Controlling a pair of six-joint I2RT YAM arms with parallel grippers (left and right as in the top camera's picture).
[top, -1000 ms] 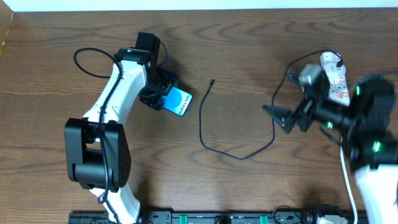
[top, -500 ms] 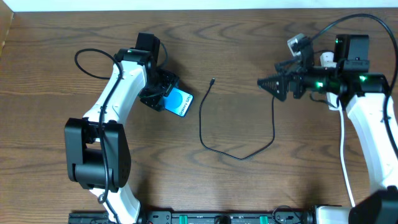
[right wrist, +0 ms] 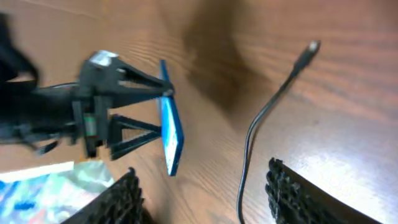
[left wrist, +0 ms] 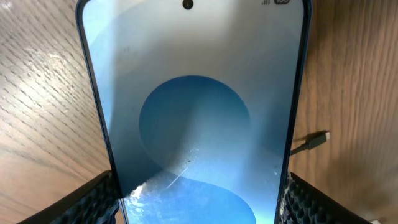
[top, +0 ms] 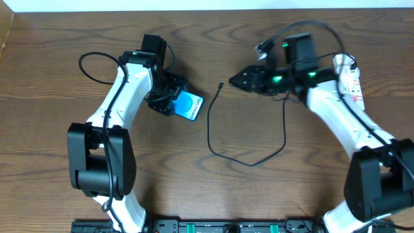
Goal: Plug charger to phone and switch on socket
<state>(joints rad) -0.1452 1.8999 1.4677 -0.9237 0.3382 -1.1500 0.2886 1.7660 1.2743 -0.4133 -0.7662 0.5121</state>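
**A:** What is the left gripper (top: 173, 97) doing?

**B:** It is clamping the phone (top: 189, 107) by its 2 long edges. In the left wrist view, the fingers (left wrist: 93, 199) are pressing against both sides of the blue screen.

**A:** Where is the phone sitting?

**B:** It is being held left of centre over the wooden table (top: 65, 65). The right wrist camera is seeing it edge-on, but it is being held roughly flat.

**A:** And the right gripper (top: 237, 79)?

**B:** It is hovering just right of the plug tip (top: 221, 84), apart from it. Its jaws are partly open with nothing between them.

**A:** How is the charger (top: 213, 139) lying?

**B:** It is running down from the tip, looping across the middle of the table, then climbing under the right arm toward the socket (top: 352, 87) near the right edge. The arm is covering that end, so I cannot tell whether it is plugged in. The tip is lying near the phone's right side, not touching it.
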